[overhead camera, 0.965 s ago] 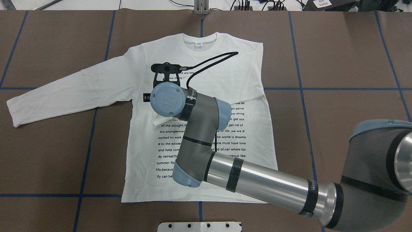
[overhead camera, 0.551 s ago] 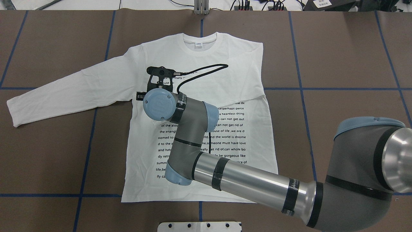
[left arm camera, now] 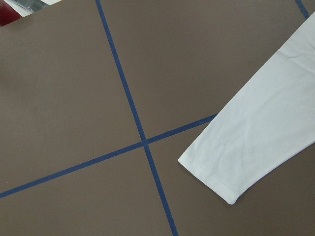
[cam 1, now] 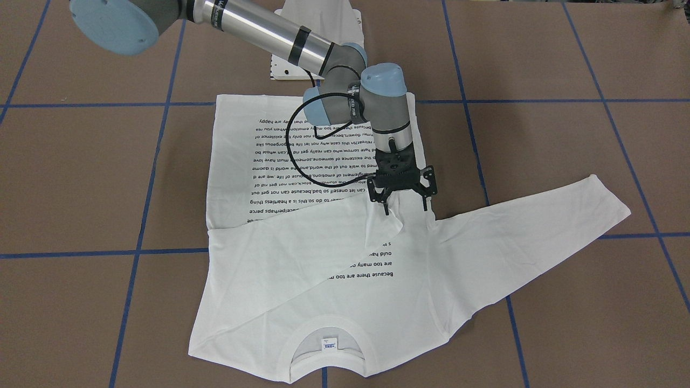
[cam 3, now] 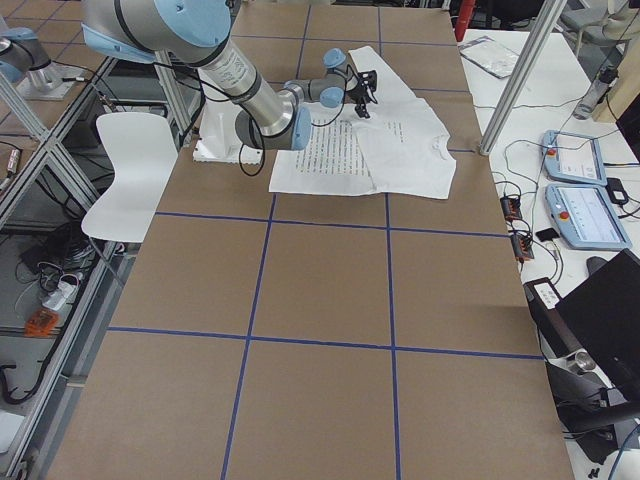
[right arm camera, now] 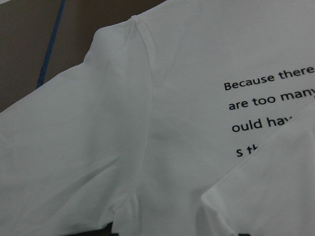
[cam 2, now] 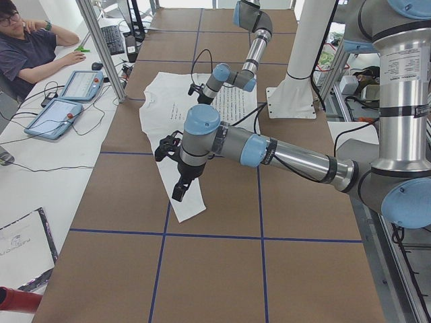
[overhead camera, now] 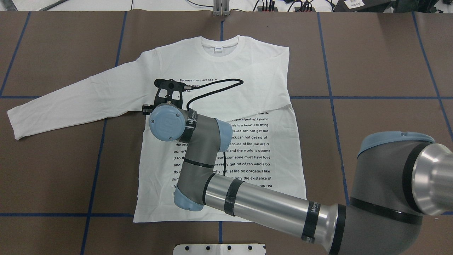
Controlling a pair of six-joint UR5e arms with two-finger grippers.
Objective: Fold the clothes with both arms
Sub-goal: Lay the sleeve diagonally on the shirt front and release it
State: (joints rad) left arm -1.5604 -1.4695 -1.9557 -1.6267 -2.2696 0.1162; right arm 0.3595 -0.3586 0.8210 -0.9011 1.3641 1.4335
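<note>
The white long-sleeved T-shirt [overhead camera: 247, 71] lies flat and face up on the brown table, collar [overhead camera: 219, 44] at the far side. Its right sleeve [cam 1: 302, 226] is folded across the chest, with the cuff [cam 1: 391, 221] near the text block. Its left sleeve [overhead camera: 70, 95] lies stretched out. My right gripper [cam 1: 405, 207] is open, low over the shirt by the left armpit, with the cuff by one finger. My left gripper [cam 2: 176, 195] hovers over the left cuff [left arm camera: 231, 182]. It is open.
Blue tape lines [overhead camera: 95, 156] cross the brown table cover. The white pedestal base [overhead camera: 219, 249] stands at the near edge. An operator [cam 2: 27, 47] sits with tablets [cam 2: 81, 84] beyond the table's far side. A white chair [cam 3: 130, 170] stands beside the table.
My right arm has swept leftward across the shirt toward the left armpit. More of the printed text shows behind it. The shirt's outline has not shifted.
</note>
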